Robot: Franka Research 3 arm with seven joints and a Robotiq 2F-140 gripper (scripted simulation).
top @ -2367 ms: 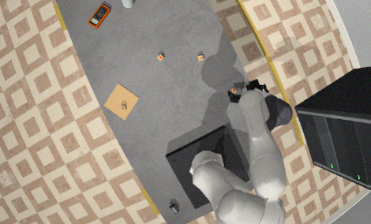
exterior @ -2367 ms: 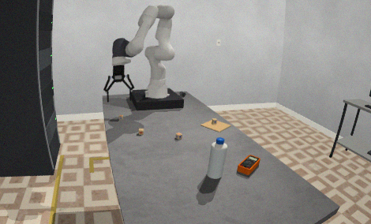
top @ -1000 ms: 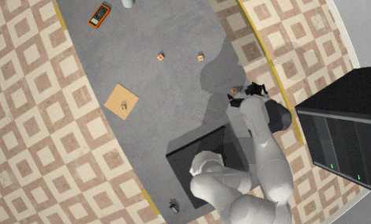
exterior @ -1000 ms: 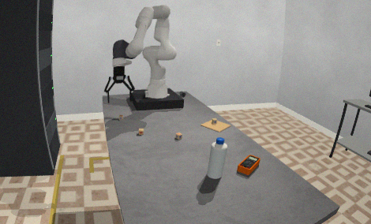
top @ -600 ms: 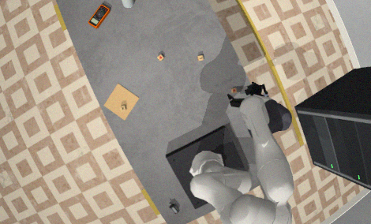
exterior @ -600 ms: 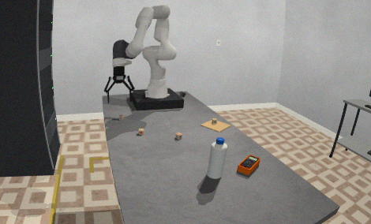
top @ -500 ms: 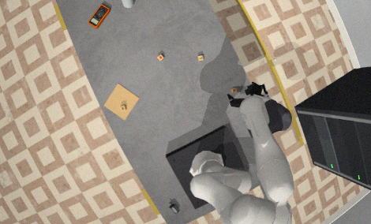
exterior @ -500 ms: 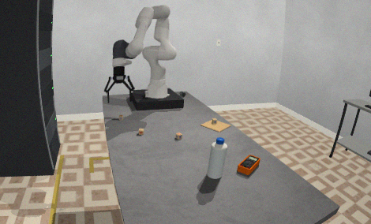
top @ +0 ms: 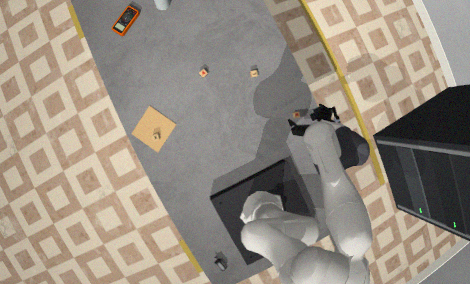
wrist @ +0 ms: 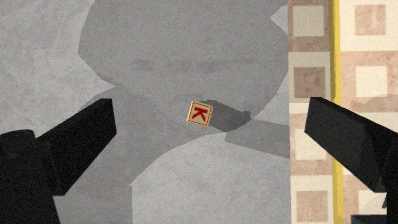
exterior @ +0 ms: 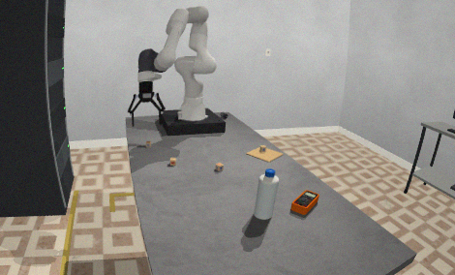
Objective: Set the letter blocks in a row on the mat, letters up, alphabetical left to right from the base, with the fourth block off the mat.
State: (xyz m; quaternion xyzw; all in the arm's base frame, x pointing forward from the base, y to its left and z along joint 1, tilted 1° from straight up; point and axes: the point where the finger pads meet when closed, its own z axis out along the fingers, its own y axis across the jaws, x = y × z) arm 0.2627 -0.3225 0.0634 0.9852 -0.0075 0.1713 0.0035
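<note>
A small wooden block with a red K (wrist: 199,114) lies on the grey table near its edge; it also shows in the top view (top: 296,115) and the exterior view (exterior: 148,143). My gripper (wrist: 210,115) hangs high above it, open and empty, its fingers far apart on either side; it also shows in the exterior view (exterior: 145,107). Two more blocks (top: 203,73) (top: 254,73) lie further out on the table. A fourth block (top: 156,135) sits on the tan mat (top: 153,128). Their top faces are too small to read.
A white bottle with a blue cap (exterior: 266,194) and an orange multimeter (exterior: 305,201) stand at the table's far end. The table edge and a yellow floor line (wrist: 336,100) run close beside the K block. A black cabinet (top: 438,160) stands beside the table.
</note>
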